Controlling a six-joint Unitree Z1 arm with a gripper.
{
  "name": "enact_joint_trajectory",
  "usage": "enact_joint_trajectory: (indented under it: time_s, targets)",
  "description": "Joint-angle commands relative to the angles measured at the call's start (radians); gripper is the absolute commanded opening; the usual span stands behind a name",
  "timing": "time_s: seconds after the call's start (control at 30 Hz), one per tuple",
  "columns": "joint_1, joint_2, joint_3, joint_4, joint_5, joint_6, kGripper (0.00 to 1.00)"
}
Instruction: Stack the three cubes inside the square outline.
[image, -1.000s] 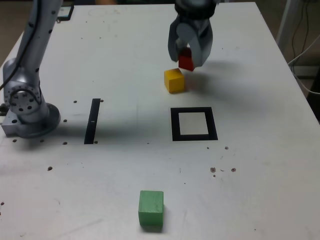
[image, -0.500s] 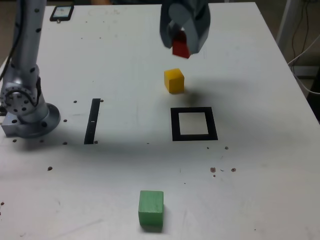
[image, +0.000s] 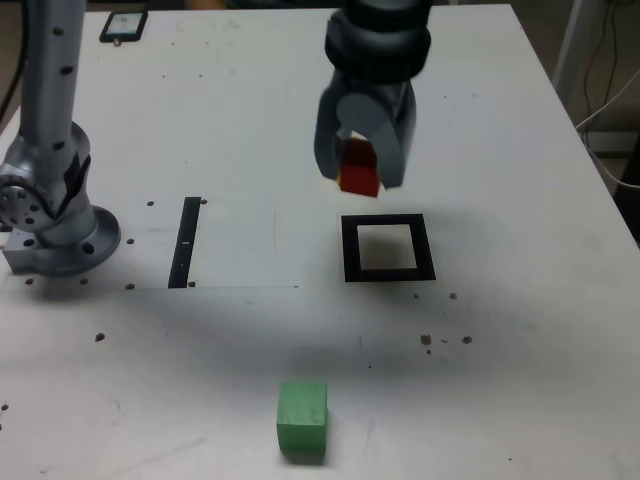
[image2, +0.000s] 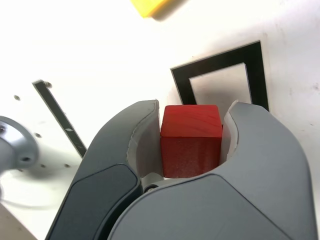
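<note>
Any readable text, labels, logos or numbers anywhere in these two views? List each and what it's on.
None readable.
Dark device at the table's far edge: something pale on its face, too small and blurred to read.
Red cube, green cube, yellow cube: plain faces.
Square outline and black strip: no lettering.
Gripper: no visible marking.

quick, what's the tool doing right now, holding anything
tool: closed on the red cube, held in the air near the square outline, not yet set down.
</note>
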Motion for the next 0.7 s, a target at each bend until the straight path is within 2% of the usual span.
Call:
enact_joint_trajectory:
  time_s: [0.0,0.17,0.3,0.67]
  targets:
    - [-0.006,0.022,0.013,-0.021,-0.013,-0.021,0.39]
    - [-0.01,0.065,0.058,-0.11,-0.056,-0.073,0.39]
    - [-0.01,0.097,0.054,-0.135,-0.089,-0.079,0.39]
    - [-0.009,0.118,0.033,-0.134,-0.102,-0.08,0.39]
